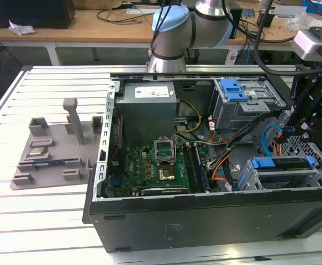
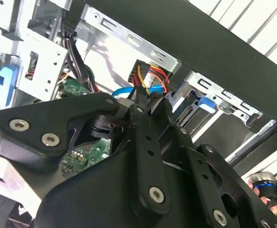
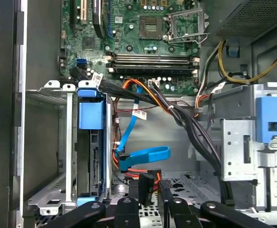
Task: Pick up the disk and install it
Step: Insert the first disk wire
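The disk (image 1: 283,164), silver-grey with blue side rails, sits in the lower drive cage at the exterior view's right of the open computer case (image 1: 205,212). The first wrist view shows the disk (image 3: 94,164) edge-on in that cage, its blue end tab (image 3: 90,114) sticking out. My gripper (image 1: 288,128) hangs over the case's right end, beside the cage and apart from the disk. In both wrist views its fingers are slightly apart, just short of a black cable connector (image 3: 148,183) with orange and red wires (image 2: 153,76). A blue data cable (image 3: 145,156) loops just beyond it.
An upper drive cage with a blue latch (image 1: 233,89) stands behind. The power supply box (image 1: 148,107) and motherboard (image 1: 149,168) occupy the case's middle and left. Black cable bundles (image 3: 186,123) cross between the cages. A grey fixture plate (image 1: 56,152) lies on the slatted table.
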Controlling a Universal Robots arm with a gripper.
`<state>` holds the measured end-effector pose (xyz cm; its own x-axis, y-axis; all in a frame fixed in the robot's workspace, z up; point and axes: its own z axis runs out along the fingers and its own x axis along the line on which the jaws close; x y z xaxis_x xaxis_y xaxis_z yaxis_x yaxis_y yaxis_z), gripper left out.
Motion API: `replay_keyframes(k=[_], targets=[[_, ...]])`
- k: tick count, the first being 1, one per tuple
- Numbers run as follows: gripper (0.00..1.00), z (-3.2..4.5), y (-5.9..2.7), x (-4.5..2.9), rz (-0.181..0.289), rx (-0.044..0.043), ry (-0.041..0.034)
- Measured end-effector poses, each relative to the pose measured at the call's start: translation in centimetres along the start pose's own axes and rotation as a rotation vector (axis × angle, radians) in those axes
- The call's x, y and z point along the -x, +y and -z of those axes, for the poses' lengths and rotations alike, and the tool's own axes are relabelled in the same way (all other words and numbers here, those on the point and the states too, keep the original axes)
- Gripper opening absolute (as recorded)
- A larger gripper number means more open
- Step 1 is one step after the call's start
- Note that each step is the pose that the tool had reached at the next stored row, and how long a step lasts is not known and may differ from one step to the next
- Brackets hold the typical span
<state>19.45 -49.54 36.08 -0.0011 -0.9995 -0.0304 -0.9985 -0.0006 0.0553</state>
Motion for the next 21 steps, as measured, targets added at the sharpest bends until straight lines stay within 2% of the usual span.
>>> replay_keyframes(k=[3, 5, 7, 9, 12, 19, 21], targets=[[0.30, -0.01, -0.01, -0.26, 0.000, 0.0000, 0.0086], [0.30, -0.03, -0.01, -0.66, -0.001, -0.0001, 0.0176], [0.30, -0.03, -0.01, -0.70, -0.001, 0.0000, 0.0209], [0.30, -0.04, 0.00, -0.76, -0.002, 0.0000, 0.0284], [0.30, -0.56, -0.03, -0.78, -0.002, -0.0001, 0.0382], [0.29, -0.56, -0.03, -0.79, -0.002, 0.0000, 0.0385], [0.17, -0.56, -0.03, -0.79, -0.002, 0.0000, 0.0386]])
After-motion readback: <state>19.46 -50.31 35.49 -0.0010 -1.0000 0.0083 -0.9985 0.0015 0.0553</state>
